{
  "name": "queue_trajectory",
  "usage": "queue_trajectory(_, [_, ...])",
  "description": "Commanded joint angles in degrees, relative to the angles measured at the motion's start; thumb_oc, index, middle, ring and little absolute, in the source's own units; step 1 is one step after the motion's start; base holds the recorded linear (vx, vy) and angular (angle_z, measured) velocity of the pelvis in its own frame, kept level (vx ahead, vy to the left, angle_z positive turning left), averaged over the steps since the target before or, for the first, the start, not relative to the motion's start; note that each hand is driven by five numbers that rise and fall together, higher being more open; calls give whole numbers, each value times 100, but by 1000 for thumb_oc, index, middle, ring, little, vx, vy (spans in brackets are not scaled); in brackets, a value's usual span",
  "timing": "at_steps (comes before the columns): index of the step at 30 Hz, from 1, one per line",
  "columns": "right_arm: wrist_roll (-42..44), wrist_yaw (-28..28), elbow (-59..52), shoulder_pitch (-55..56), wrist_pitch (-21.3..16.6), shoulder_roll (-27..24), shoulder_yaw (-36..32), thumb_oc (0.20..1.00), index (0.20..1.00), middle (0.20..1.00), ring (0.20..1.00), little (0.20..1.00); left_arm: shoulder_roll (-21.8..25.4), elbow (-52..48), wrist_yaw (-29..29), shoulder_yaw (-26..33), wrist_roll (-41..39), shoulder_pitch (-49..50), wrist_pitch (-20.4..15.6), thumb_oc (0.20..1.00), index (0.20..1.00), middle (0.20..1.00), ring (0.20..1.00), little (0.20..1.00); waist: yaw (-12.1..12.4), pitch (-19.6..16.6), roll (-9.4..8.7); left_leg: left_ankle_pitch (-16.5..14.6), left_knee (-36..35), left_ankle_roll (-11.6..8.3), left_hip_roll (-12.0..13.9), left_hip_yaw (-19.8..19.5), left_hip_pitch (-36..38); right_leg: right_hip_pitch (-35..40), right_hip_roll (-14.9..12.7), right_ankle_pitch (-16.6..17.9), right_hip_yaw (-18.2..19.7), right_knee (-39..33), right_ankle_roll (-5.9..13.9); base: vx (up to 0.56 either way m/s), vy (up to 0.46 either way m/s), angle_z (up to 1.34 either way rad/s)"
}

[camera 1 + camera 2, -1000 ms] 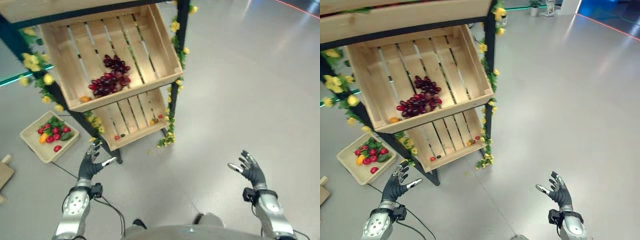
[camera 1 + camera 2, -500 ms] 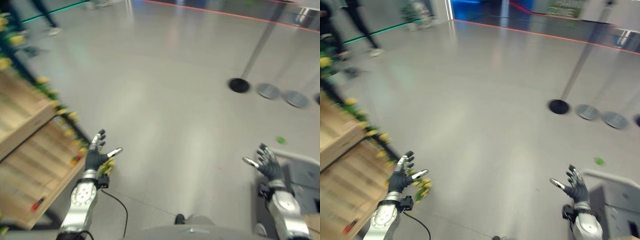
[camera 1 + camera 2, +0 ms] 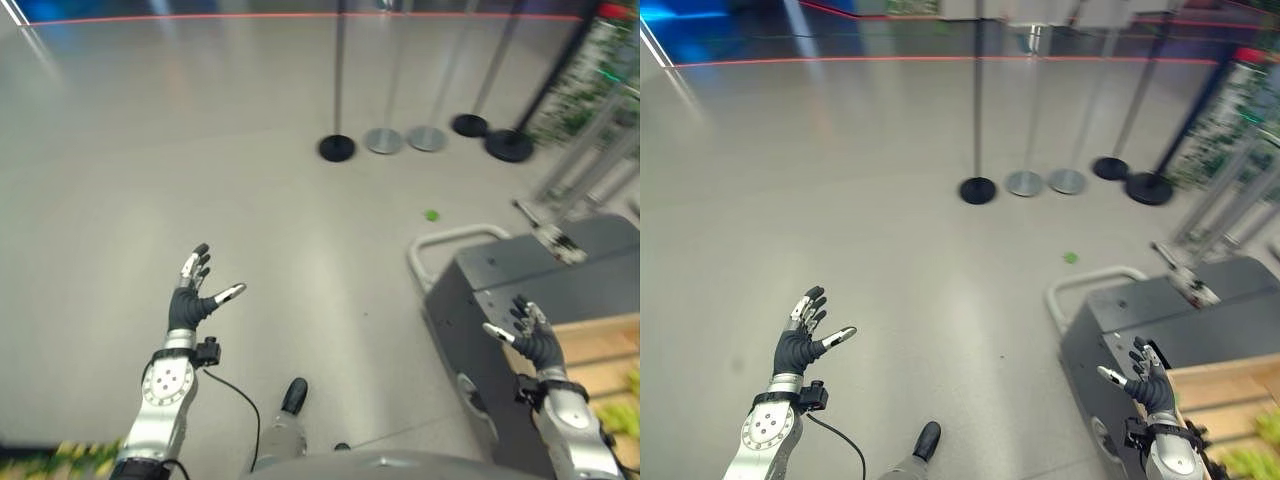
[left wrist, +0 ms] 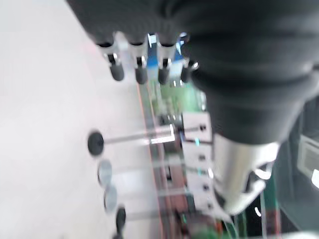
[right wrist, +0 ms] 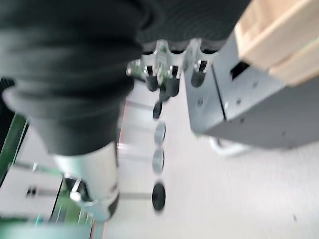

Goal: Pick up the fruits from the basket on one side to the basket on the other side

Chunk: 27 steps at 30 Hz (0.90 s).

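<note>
Fingers are spread and empty on your left hand [image 3: 190,296] and right hand [image 3: 533,340]; you're between baskets, so next reach the crate [image 3: 600,350] at right.

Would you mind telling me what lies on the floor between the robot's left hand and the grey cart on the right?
Between the left hand and the grey cart the floor is bare in the left eye view; the green bit lies farther off.

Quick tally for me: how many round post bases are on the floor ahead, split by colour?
black bases: 3
silver bases: 2
total: 5
</note>
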Motion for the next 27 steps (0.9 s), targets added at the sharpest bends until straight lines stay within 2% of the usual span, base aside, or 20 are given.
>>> queue_trajectory(1, [-161,155,-147,-150,-195,-161,-91,1000,1000,1000,1000,1000,194,-381,-170,-8,-7,-211,-343,1000,1000,1000,1000,1000,43,-58,-124,-93,-174,-25,154,516,187,-167,-405,7,186,-11,1037,86,204,-152])
queue_trajectory(3, [-229,182,-252,-75,-152,-96,-159,1000,1000,1000,1000,1000,206,-392,-321,-122,-194,-203,-307,1000,1000,1000,1000,1000,-34,-125,-123,-234,-206,119,202,1010,284,-279,-617,18,245,71,1235,89,364,-137])
queue_trajectory(4, [-338,163,-260,-164,-141,-66,-97,1000,1000,1000,1000,1000,265,-422,-336,-202,-215,-247,-294,1000,1000,1000,1000,1000,-96,-100,-118,-405,-193,265,235,1473,383,-471,-869,22,129,238,1446,3,306,-102])
queue_trajectory(5, [-340,161,-262,-170,-139,-64,-98,1000,1000,1000,1000,1000,266,-417,-336,-201,-215,-255,-297,1000,1000,1000,1000,1000,-64,-118,-114,-375,-212,258,256,1501,357,-516,-853,56,163,234,1449,-45,316,-97])
queue_trajectory(6, [-393,75,-302,-275,-137,-21,-30,1000,1000,1000,1000,1000,295,-368,-313,-314,-266,-356,-248,1000,1000,1000,1000,1000,-167,-74,-121,-485,-200,321,256,1773,415,-703,-995,158,94,282,1552,-86,167,-151])
queue_trajectory(7, [-408,108,-302,-338,-135,-13,17,1000,1000,1000,1000,1000,315,-328,-309,-299,-254,-388,-263,1000,1000,1000,1000,1000,-132,-86,-133,-493,-245,326,296,1964,433,-859,-1036,298,78,229,1617,-98,278,-206])
queue_trajectory(8, [-472,86,-323,-462,-140,-1,87,1000,1000,1000,1000,1000,386,-380,-259,-248,-202,-410,-268,1000,1000,1000,1000,1000,-149,-73,-173,-648,-334,351,317,2285,574,-1116,-1248,627,-365,-36,1637,-81,153,-218])
queue_trajectory(9, [-472,86,-323,-467,-140,1,88,1000,1000,1000,1000,1000,388,-378,-259,-244,-202,-414,-269,1000,1000,1000,1000,1000,-137,-91,-177,-614,-351,344,323,2300,548,-1149,-1243,663,-347,-52,1636,-22,148,-175])
queue_trajectory(10, [-519,19,-278,-539,-161,74,182,1000,1000,1000,1000,1000,404,-356,-192,-194,-220,-434,-262,1000,1000,1000,1000,1000,-123,-76,-190,-723,-393,354,409,2552,630,-1317,-1446,772,-967,-198,1601,-6,60,-169])
queue_trajectory(11, [-557,4,-278,-560,-180,122,229,1000,1000,1000,1000,1000,410,-368,-176,-73,-223,-384,-269,1000,1000,1000,1000,1000,-37,-52,-176,-829,-358,295,610,3005,725,-1334,-1882,853,-2236,-261,1487,-3,63,-145])
queue_trajectory(12, [-557,4,-281,-561,-178,124,229,1000,1000,1000,1000,1000,411,-368,-176,-71,-223,-385,-269,1000,1000,1000,1000,1000,-43,-57,-183,-807,-364,295,603,3003,711,-1342,-1888,873,-2239,-274,1486,-25,38,-194])
queue_trajectory(14, [-544,61,-219,-497,-157,167,222,1000,1000,1000,1000,1000,376,-363,-176,73,-193,-241,-273,1000,1000,1000,1000,1000,-50,-19,-226,-904,-359,280,709,3463,889,-1318,-2132,951,-3050,-250,1465,-56,14,-184])
queue_trajectory(16, [-555,60,-93,-515,-90,216,236,1000,1000,1000,1000,1000,323,-339,-186,200,-145,-87,-220,1000,1000,1000,1000,1000,-17,-36,-293,-946,-445,242,828,4009,1071,-1264,-2497,1168,-3848,-249,1490,-94,-26,-92])
queue_trajectory(17, [-555,60,-94,-515,-89,216,237,1000,1000,1000,1000,1000,323,-338,-186,200,-145,-87,-221,1000,1000,1000,1000,1000,-11,-35,-295,-943,-453,244,825,4016,1079,-1264,-2497,1171,-3840,-251,1492,61,-6,-121])
queue_trajectory(18, [-553,58,-83,-508,-53,232,210,1000,1000,1000,1000,1000,314,-281,-182,232,-127,-93,-195,1000,1000,1000,1000,1000,-83,-103,-293,-1091,-503,211,836,4108,1241,-1253,-2519,1228,-3806,-268,1614,34,-23,-135])
queue_trajectory(19, [-547,67,-75,-511,-31,237,195,1000,1000,1000,1000,1000,293,-244,-177,255,-115,-95,-179,1000,1000,1000,1000,1000,-163,-106,-346,-1013,-502,246,796,4265,1251,-1318,-2593,1392,-3840,-278,1585,133,-79,-132])
queue_trajectory(20, [-527,110,-59,-526,-13,224,203,1000,1000,1000,1000,1000,285,-200,-146,303,-77,-105,-167,1000,1000,1000,1000,1000,-239,-159,-341,-1156,-547,222,786,4363,1407,-1338,-2645,1547,-3861,-377,1723,58,-70,-71])
queue_trajectory(21, [-525,112,-61,-527,-9,221,211,1000,1000,1000,1000,1000,282,-191,-144,308,-73,-106,-169,1000,1000,1000,1000,1000,-229,-164,-330,-1191,-556,225,788,4370,1429,-1325,-2634,1551,-3840,-393,1751,151,-122,-72])
queue_trajectory(23, [-473,126,-22,-560,11,219,251,1000,1000,1000,1000,1000,249,-171,-117,350,-53,-74,-162,1000,1000,1000,1000,1000,-267,-199,-354,-1163,-626,186,797,4528,1487,-1274,-2602,1577,-3904,-608,1767,82,-154,-60])
queue_trajectory(27, [-377,127,-47,-616,28,219,307,1000,1000,1000,1000,1000,171,-110,-92,371,-125,-71,-152,1000,1000,1000,1000,1000,-331,-283,-332,-1023,-726,13,1018,4682,1592,-1309,-2489,1502,-3803,-521,1737,115,-267,-49])
